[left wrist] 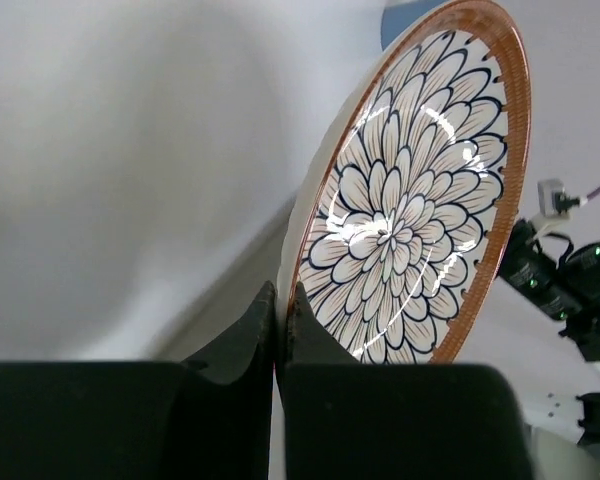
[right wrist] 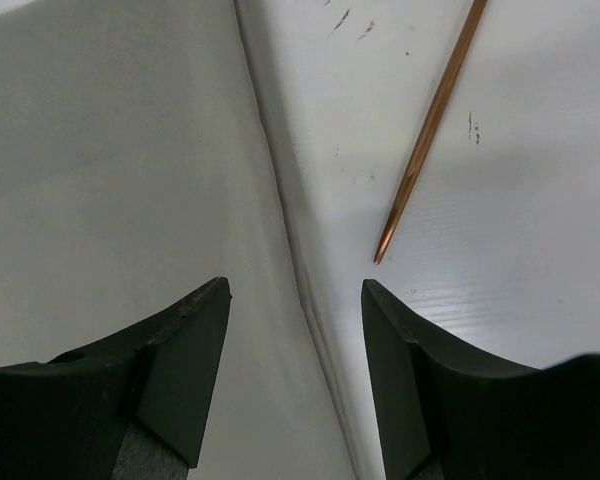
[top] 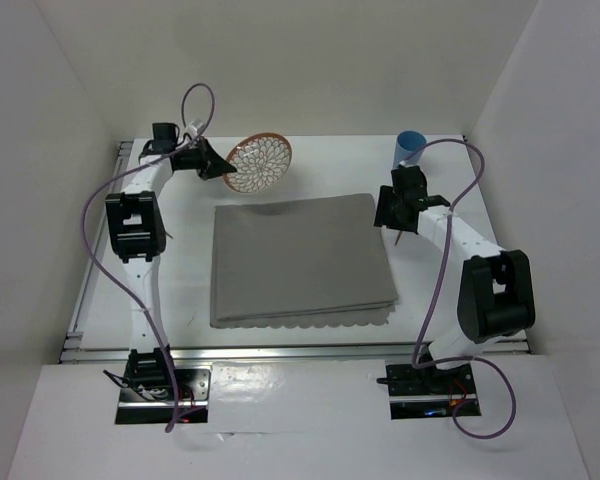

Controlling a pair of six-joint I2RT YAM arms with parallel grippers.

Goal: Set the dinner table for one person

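- Under both arms, the dinner table [top: 330,175] fills the floor of the white enclosure, with aluminium rails along its left and near edges.
- At its middle lies a grey placemat [top: 300,260] with a scalloped near edge, flat on the tabletop.
- Near the far-left corner, the left gripper [left wrist: 283,300] has its jaws pinched tight on the rim of a plate [left wrist: 410,200]. The plate is tilted up on edge, and its petal-patterned face and brown rim show to the left wrist camera.
- Over the placemat's right edge, towards the far end, the right gripper [right wrist: 295,290] points down with its jaws spread wide and nothing between them.
- Just right of that edge, a thin copper-coloured rod [right wrist: 430,130] lies on the bare table, clear of both fingers.
- Close to the far-right corner stands a blue cup [top: 410,148].
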